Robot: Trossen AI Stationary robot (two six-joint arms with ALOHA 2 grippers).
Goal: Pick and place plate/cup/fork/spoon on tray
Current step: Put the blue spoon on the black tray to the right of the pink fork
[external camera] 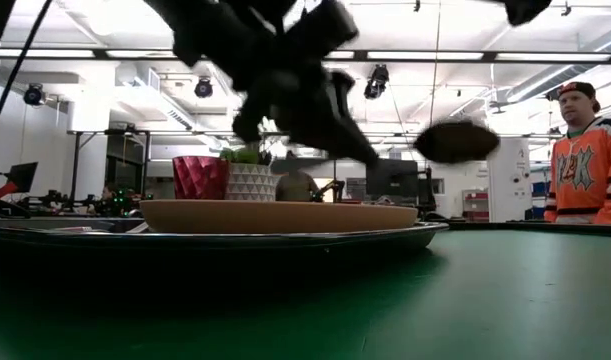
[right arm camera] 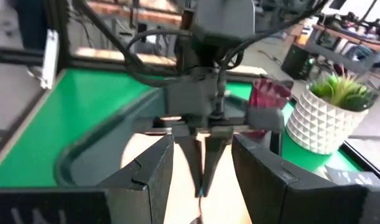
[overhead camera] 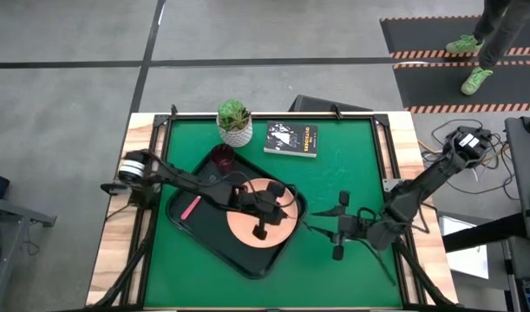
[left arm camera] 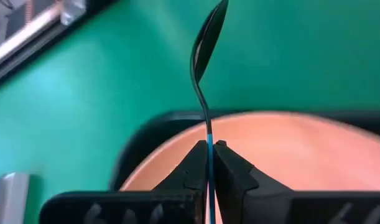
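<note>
the spoon [left arm camera: 208, 74] is pinched by its thin blue handle between the closed fingers of the left gripper [left arm camera: 209, 163], w/ the dark bowl sticking out past the fingertips and tilted edge-on. it is held above the plate [left arm camera: 314, 155], clear of its surface; in the left wrist view the bowl reaches out beyond the plate's rim, over the green mat.

in the high view the left gripper [overhead camera: 263, 218] is seen over the salmon-pink plate [overhead camera: 247, 227], which lies flat inside the black tray [overhead camera: 214, 248]. the fork [overhead camera: 191, 207], pink-handled, lies on the tray floor beside the plate, on the side toward the left arm's base. the dark red cup [overhead camera: 222, 157] stands upright at the tray's far corner, behind the plate.

the spoon itself cannot be made out from above; the left wrist view alone shows the grip. in the low view the spoon bowl [external camera: 456, 141] is shown as a dark oval raised above the plate [external camera: 277, 215], w/ the cup [external camera: 200, 177] off to the left of it.

the right gripper [overhead camera: 340, 227] hovers off the tray, over the mat beside the plate's side of the tray, fingers spread apart and empty; thru them, in the right wrist view, the left gripper [right arm camera: 205, 163] is seen head-on.
</note>
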